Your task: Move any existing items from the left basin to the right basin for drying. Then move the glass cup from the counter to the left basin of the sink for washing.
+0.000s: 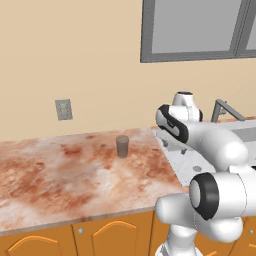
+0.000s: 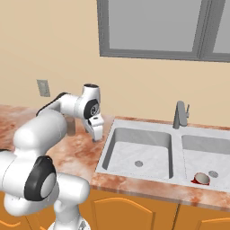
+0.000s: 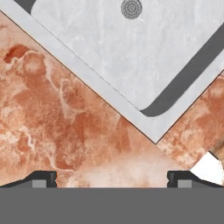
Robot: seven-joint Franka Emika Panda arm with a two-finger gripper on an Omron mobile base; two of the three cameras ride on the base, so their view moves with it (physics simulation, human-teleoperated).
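The mug [image 2: 201,179] lies on its side in the near part of the right basin [image 2: 207,148], and the left basin [image 2: 139,150] holds nothing, so the first step looks done and the step in hand is fetching the cup [image 1: 122,146]. The cup stands upright on the table [image 1: 60,175], left of the sink [image 2: 113,130] and well clear of its rim, towards the far wall. The gripper [image 2: 95,131] hangs over the table just left of the sink, pointing down, between the cup and the left basin; in the hand view the fingers [image 3: 41,178] stand wide apart with nothing between them, over bare stone beside the near left corner of the sink. The next move, as I judge it, calls for a swing left and away towards the cup, a descent with the fingers either side of its wall, and a firm close before lifting. The cup is smooth and has no handle, so a grip set too high or off centre could tip it or let it slip.
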